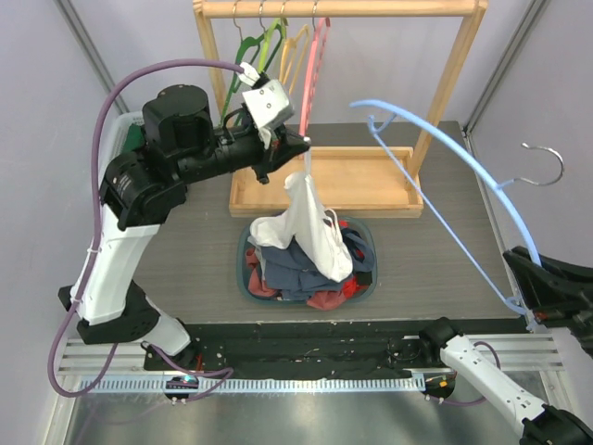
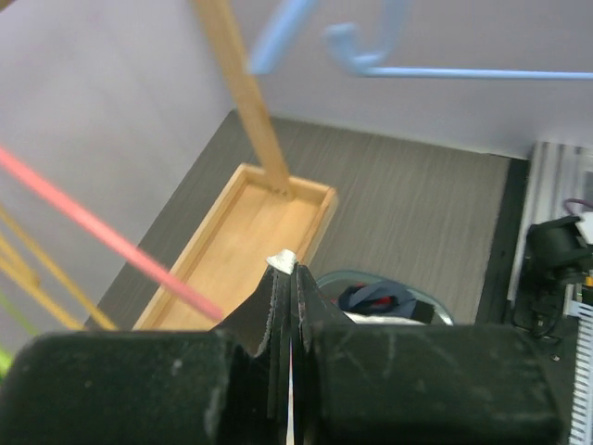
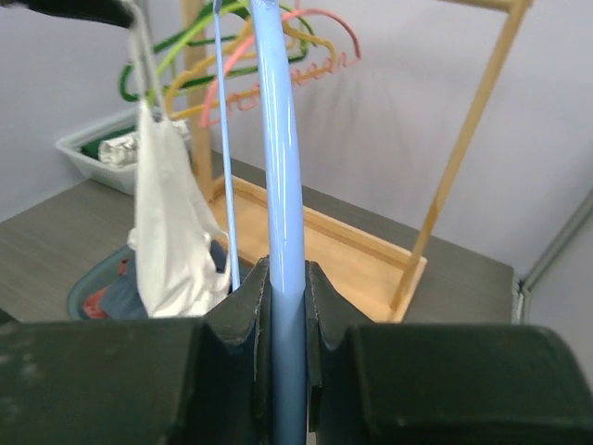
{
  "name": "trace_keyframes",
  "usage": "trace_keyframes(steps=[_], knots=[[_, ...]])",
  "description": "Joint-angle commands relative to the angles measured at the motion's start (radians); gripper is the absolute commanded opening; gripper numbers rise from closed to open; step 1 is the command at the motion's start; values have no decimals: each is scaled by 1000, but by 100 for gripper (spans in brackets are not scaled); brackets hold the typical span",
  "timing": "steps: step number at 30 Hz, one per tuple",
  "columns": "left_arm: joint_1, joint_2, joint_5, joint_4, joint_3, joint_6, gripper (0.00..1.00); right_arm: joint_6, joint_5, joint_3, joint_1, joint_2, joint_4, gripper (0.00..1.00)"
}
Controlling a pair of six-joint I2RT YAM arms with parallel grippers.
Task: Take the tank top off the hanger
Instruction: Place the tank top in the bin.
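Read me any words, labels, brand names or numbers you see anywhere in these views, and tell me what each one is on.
No text can be read in any view.
The blue hanger, the white tank top, the wooden rack and the basket of clothes show no print, label or number.

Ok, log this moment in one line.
left gripper: shut on tank top, hanging down to basket | right gripper: shut on hanger, held aside | tank top: off hanger
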Motion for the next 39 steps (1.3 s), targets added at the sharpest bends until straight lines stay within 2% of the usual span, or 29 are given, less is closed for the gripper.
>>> trace_keyframes(steps=[1,5,8,9,11,12,16,22,27,33,39], knots=[[-116,-2,22,39,114,63,0,39,266,-91,1,50,134,1],[-136,-14,-137,100,134,62,0,45,344,-163,-1,99,181,1],[-136,-48,-147,100,64,77,0,39,376,-216,1,113,232,1],[-136,-86,-126,93,-43,88,0,36,386,-234,-1,116,250,1],[-141,-120,-109,76,-161,89,0,32,404,-245,1,133,258,1],[-142,-143,-110,70,-279,89,0,32,404,-246,1,139,261,1],[-144,-168,-145,97,-493,63,0,42,410,-245,1,162,270,1],[-142,-174,-181,197,-715,-3,0,48,404,-271,1,164,272,1],[-144,-114,-191,240,-775,-9,0,45,397,-314,1,165,289,1],[-142,-41,-227,416,-901,-3,0,23,409,-380,1,157,321,1],[-142,88,-164,418,-993,-26,0,16,459,-459,1,154,370,1]])
